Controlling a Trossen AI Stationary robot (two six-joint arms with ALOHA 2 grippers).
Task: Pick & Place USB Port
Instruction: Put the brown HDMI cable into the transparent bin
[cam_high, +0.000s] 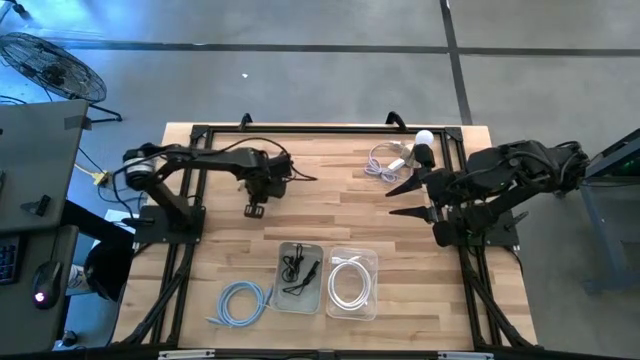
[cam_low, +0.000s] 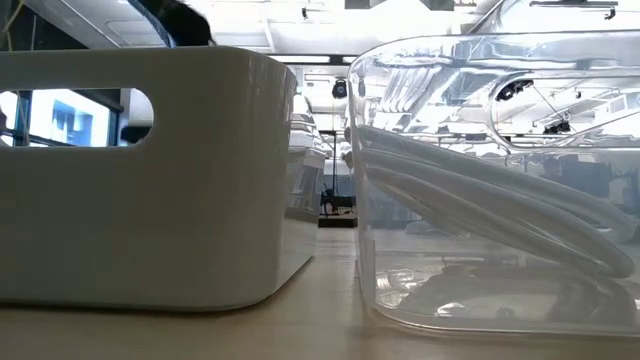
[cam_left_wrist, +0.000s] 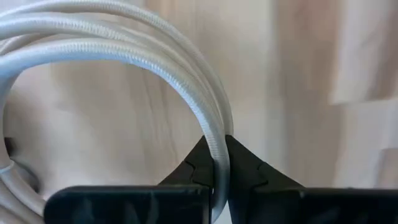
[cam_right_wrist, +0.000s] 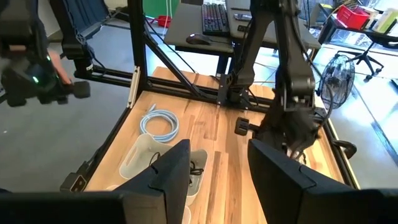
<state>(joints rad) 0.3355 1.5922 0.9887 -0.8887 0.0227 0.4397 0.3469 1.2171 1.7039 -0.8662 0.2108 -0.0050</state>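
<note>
Filling the middle of the high view is the big wooden table (cam_high: 340, 215). The left arm reaches in from the left side of that picture, and the left gripper (cam_high: 267, 187) is down over the boards in the upper middle. The right arm sits at the right edge. The right gripper (cam_high: 403, 199) hangs over the table with its two fingers spread apart and nothing between them.

Near the bottom middle stand two tubs side by side. The white tub (cam_high: 300, 277) holds a black cable (cam_high: 297, 266). The clear tub (cam_high: 352, 284) holds a white coil (cam_high: 349, 283). A blue cable (cam_high: 243, 302) lies curled at the lower left. Another pale cable (cam_high: 384, 163) lies at the upper right.

In the left wrist view, the left gripper (cam_left_wrist: 214, 149) is pinched tight on a white cord (cam_left_wrist: 155, 65) low in the middle. The cord loops up to the top left, over bare wood.
</note>
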